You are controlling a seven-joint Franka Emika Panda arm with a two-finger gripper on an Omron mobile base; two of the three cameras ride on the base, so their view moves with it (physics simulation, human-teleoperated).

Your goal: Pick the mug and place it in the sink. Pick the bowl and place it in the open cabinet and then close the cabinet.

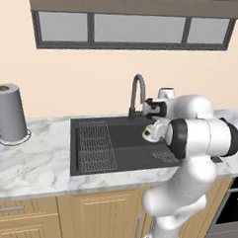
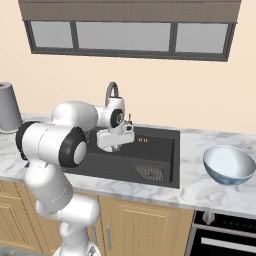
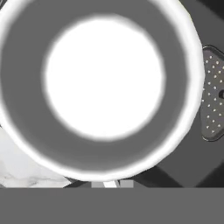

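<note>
Step 1 in hand: gripper (image 1: 151,132) clamped on mug (image 3: 98,89), held over sink (image 1: 120,158); lowering and release judged next.

Home kitchen, marble counter (image 1: 34,161), black sink (image 1: 124,141) with faucet (image 1: 137,94), oven (image 2: 225,235), window (image 1: 133,30)

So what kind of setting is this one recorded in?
A rendered home kitchen, by the look of it: a black sink with a curved faucet set in a marble counter, and wooden cabinets below.
</note>
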